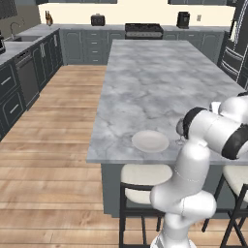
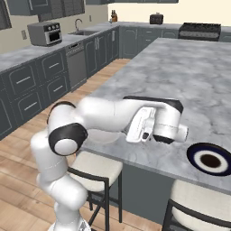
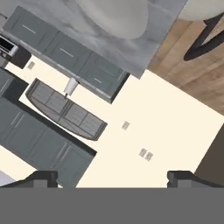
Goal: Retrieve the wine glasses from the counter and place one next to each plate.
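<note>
While your gripper (image 3: 112,177) stood open with nothing between its fingertips, a glass (image 1: 180,130) sat beside the white plate (image 1: 150,141) at lower centre. Your navy plate (image 2: 210,159) lay lower right on the island (image 2: 194,81).

No text, label, brand, number or sign can be read anywhere. The toaster oven (image 2: 45,33) on the counter (image 2: 27,52) by the sink shows only blurred dark controls, and the small wall plates (image 3: 145,154) are blank.

Glass (image 1: 180,130) right of plate (image 1: 150,141)
</note>
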Controlling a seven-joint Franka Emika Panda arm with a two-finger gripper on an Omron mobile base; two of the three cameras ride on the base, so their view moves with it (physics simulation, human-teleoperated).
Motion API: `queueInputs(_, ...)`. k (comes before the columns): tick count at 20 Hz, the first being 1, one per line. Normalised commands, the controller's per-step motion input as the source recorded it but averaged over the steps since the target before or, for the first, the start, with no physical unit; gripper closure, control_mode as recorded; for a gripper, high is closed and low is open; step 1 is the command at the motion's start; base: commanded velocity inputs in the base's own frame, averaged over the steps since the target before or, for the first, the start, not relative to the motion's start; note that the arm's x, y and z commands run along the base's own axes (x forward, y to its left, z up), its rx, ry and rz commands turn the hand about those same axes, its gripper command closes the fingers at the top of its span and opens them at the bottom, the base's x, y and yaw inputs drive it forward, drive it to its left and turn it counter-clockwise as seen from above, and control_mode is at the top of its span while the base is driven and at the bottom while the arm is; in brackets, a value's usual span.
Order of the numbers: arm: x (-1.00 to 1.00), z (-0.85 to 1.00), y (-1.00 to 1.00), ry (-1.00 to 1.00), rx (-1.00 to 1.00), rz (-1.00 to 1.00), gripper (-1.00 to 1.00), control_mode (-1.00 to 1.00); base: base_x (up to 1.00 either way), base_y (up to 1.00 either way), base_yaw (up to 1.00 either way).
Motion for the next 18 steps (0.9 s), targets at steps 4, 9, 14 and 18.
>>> queueInputs(4, -0.92, 0.40, 0.73, -0.25, 0.00, -0.01, -1.00, -1.00, 0.00, 0.00, 0.00)
queueInputs(9, -0.86, 0.52, 0.45, -0.28, 0.01, -0.05, -1.00, -1.00, 0.00, 0.00, 0.00)
queueInputs(14, -0.54, 0.93, 0.07, -0.16, 0.06, -0.04, -1.00, -1.00, 0.00, 0.00, 0.00)
queueInputs(18, -0.66, 0.46, 0.52, -0.12, 0.05, -0.09, -1.00, -1.00, 0.00, 0.00, 0.00)
